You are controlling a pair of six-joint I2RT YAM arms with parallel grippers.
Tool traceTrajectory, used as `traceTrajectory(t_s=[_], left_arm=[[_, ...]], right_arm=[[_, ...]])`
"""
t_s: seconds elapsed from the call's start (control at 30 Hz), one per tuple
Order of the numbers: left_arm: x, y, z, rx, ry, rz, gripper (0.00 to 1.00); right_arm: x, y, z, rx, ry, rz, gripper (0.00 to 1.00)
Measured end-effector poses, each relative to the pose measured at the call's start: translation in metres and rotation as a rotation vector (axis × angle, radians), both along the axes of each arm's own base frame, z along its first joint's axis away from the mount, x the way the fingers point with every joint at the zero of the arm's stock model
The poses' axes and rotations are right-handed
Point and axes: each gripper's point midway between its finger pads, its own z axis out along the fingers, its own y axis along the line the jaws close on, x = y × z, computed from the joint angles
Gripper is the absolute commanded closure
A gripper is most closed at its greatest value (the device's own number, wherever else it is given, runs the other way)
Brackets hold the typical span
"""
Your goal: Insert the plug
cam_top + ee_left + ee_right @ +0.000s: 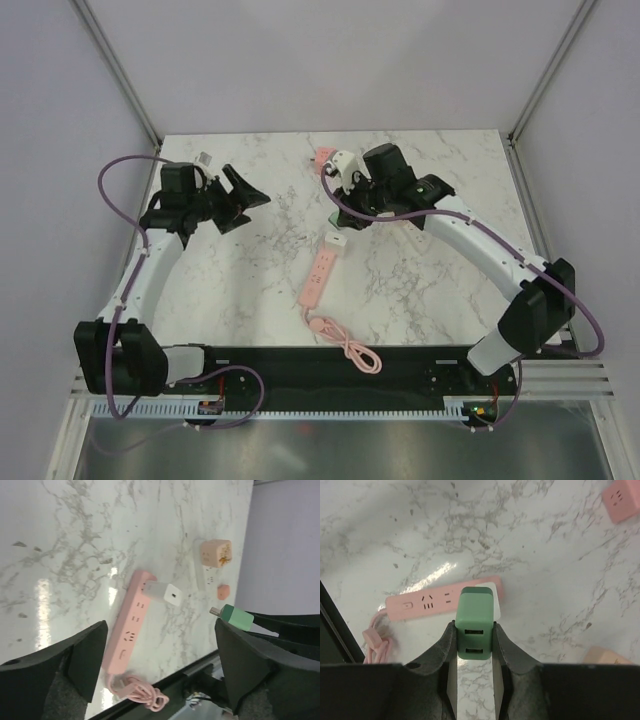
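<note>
One white charger sits in the pink power strip. The right gripper clamps the green plug aloft nearby, not yet inserted. The left gripper gapes empty.

The power strip lies at the table's middle, an adapter on its far end, cord coiled nearest.

No text, brand or number is legible to me in any view. The small white tag bears dark marks too fine for me to read. The pink power strip shows socket slots and a switch, unlabelled.
</note>
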Motion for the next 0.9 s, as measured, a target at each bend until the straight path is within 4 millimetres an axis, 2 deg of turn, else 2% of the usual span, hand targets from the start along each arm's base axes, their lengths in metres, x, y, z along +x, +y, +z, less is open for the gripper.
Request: traceTrajectory(t_s=[0.03,0.07,0.2,0.37,0.5,0.6,0.77,0.9], left_arm=[[-0.005,0.007,-0.004,0.051,-0.001,0.02,0.0],[-0.009,0.013,-0.004,0.094,-0.016,0.035,0.0],[-0.022,0.03,-0.013,0.204,-0.036,0.071,0.0],[-0.032,0.037,-0.054,0.254,0.062,0.07,0.0],[-0.036,0.04,-0.074,0.255,0.127,0.072,0.0],[-0.036,0.049,-0.08,0.246,0.149,0.102,0.0],[-0.032,0.066,-0.082,0.23,0.165,0.166,0.0],[-0.032,0.065,-0.081,0.222,0.165,0.163,0.0]], right_arm=[[-0.001,-0.002,-0.01,-0.033,0.026,-0.003,1.0],[-0.005,-0.004,-0.024,-0.079,0.064,-0.002,1.0],[-0.011,0.002,-0.052,-0.184,0.139,0.023,1.0],[-0.016,0.02,-0.071,-0.256,0.172,0.062,1.0],[-0.019,0.034,-0.083,-0.299,0.179,0.083,1.0],[-0.023,0.042,-0.097,-0.334,0.19,0.099,1.0],[-0.027,0.042,-0.12,-0.397,0.219,0.114,1.0],[-0.025,0.036,-0.131,-0.441,0.227,0.114,1.0]])
